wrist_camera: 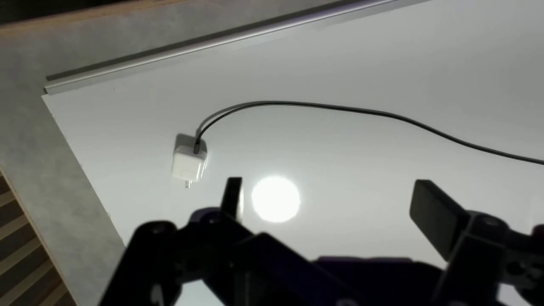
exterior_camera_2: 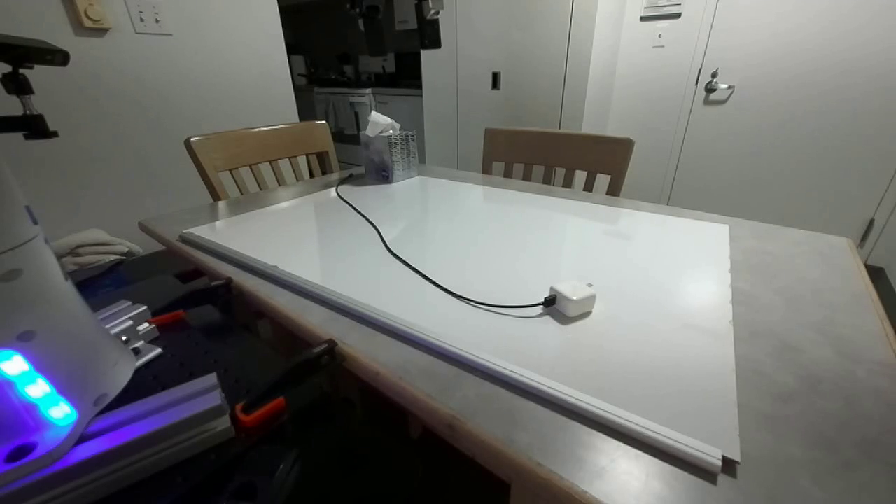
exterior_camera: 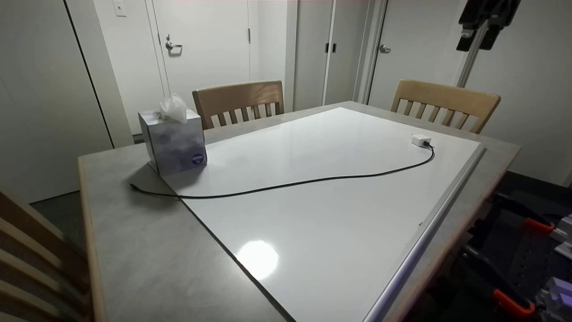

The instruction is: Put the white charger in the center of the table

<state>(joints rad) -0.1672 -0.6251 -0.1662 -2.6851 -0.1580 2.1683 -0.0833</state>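
The white charger lies on the glossy white panel of the table, toward one end of it. It also shows in an exterior view and in the wrist view, its metal prongs sticking out on one side. Its black cord is plugged in and runs in a loose curve along the panel. My gripper is open and empty in the wrist view, with the charger left of and beyond the left finger. In both exterior views its dark fingers hang high above the table at the top edge.
A bluish tissue box stands at the other end of the panel, close to the cord's free end. A raised metal rail runs along the panel's robot-side edge. Wooden chairs stand around the table. Clamps hold at the table's robot-side edge.
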